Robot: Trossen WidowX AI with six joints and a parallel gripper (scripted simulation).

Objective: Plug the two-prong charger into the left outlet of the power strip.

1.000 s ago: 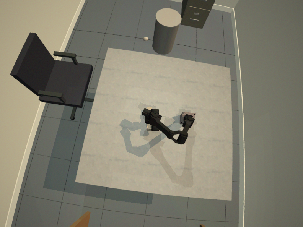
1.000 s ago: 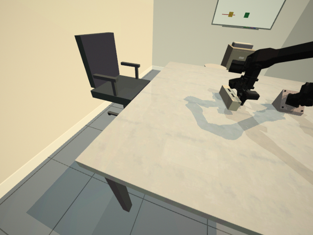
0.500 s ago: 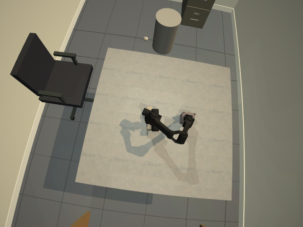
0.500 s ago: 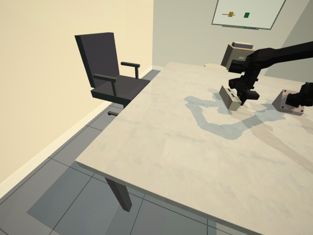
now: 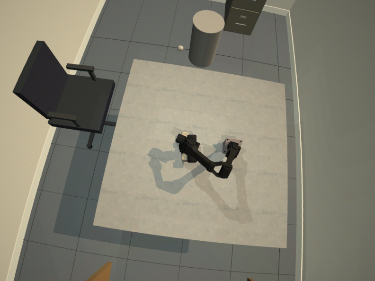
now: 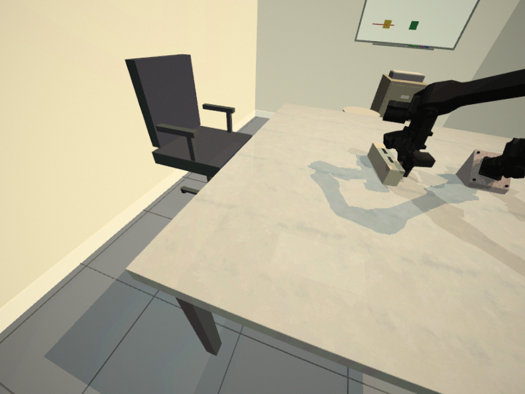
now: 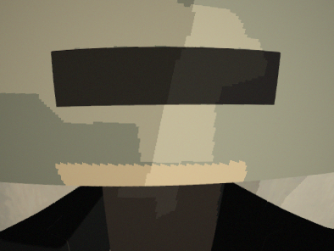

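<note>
Pressing or lining up the plug at the power strip (image 5: 184, 133) (image 6: 393, 176) (image 7: 305, 140) looks like my step in hand. From the top view, my pincer (image 5: 187, 148) (image 6: 406, 166) (image 7: 157, 181) is over the strip at the centre of the frame, its wrist hiding most of the outlets, so I cannot tell which one I am facing. In the exterior view, right of centre, the strip lies on the worktop (image 5: 169, 211) (image 6: 296, 254) with dark openings on its top; my pincer is down beside them, and I cannot make out the charger or its prongs there. In the wrist view, the charger (image 7: 161, 229) seems to be the brown-grey block at the bottom centre, grasped between my black fingers, right against the strip's pale top, below a broad dark bar. How deep the prongs sit, I cannot tell. I should confirm it is the left outlet, keep the body square, and push straight down so both prongs meet the shutter together; any tilt or sideways drift could jam it, skid the strip or twist the charger in my grasp.
</note>
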